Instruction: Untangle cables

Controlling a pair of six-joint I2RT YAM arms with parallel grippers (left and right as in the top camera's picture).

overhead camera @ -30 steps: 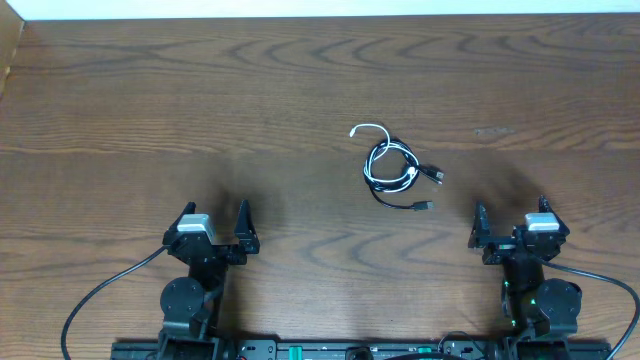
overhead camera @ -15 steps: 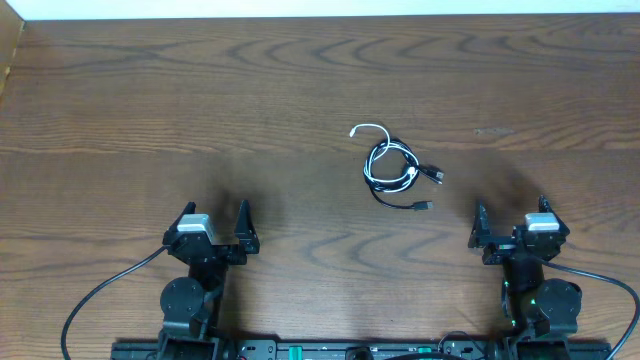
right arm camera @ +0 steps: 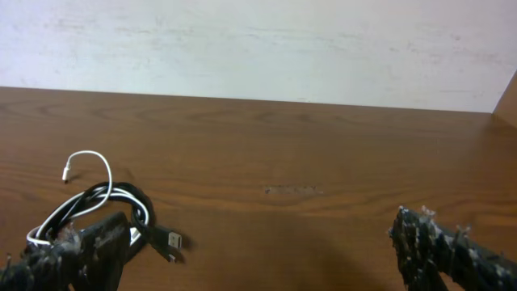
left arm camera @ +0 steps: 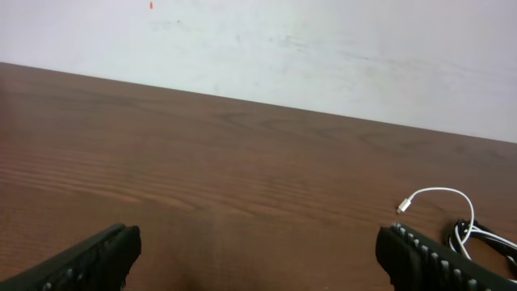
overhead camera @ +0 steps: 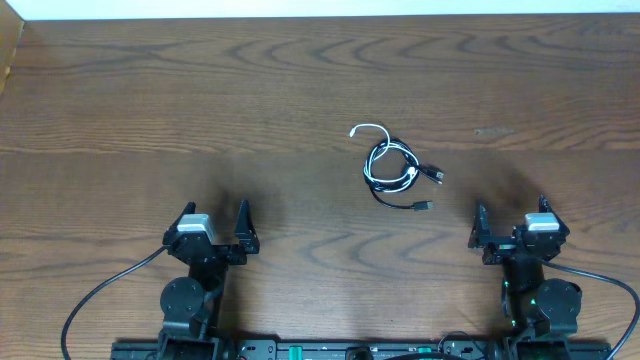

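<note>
Noted 1 tangled coil of cables (overhead camera: 396,168) lying right of table (overhead camera: 150,100) centre, well apart from left gripper (overhead camera: 214,213) and right gripper (overhead camera: 511,216), both spread wide and empty; judged light, limp, perhaps 2 strands, one black and one white; best pinched at free white end (overhead camera: 368,129) or loose black plug (overhead camera: 424,206).

Both arms folded low at the tabletop's near edge — left gripper (overhead camera: 214,218) and right gripper (overhead camera: 510,215) both spread wide.
</note>
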